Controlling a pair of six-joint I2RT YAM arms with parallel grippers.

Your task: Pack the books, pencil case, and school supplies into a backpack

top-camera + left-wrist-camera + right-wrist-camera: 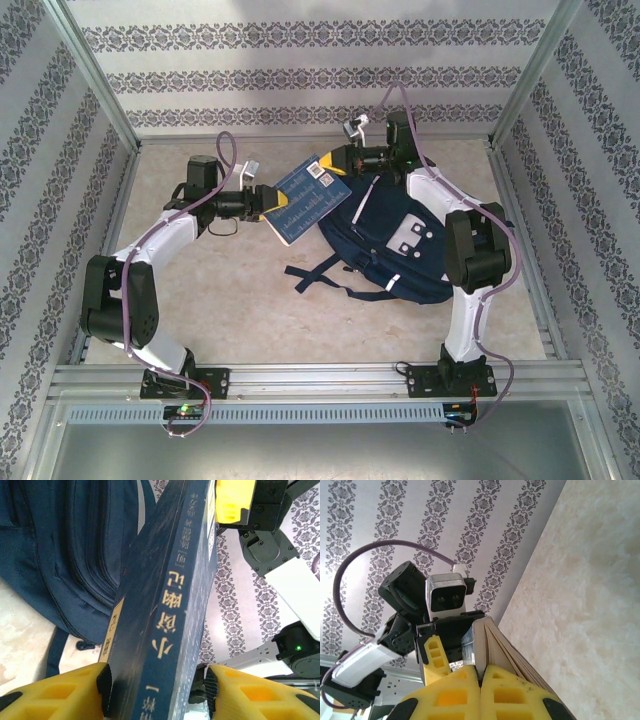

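Pinches book (305, 200) in clamped right gripper (480, 672) at backpack's (400, 235) far-left corner; straddles its near end lengthwise with half-open left gripper (157, 685).

Robot lab cell: aluminium frame (92, 75), wallpaper-patterned panels (320, 80), left arm (160, 235) and right arm (470, 300) on a rail (320, 378).

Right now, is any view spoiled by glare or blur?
Top external: even, soft light, backpack detail clear. Left wrist: dark blue book title legible, table corner blown out. Right wrist: wallpaper washed out at left, no blur.
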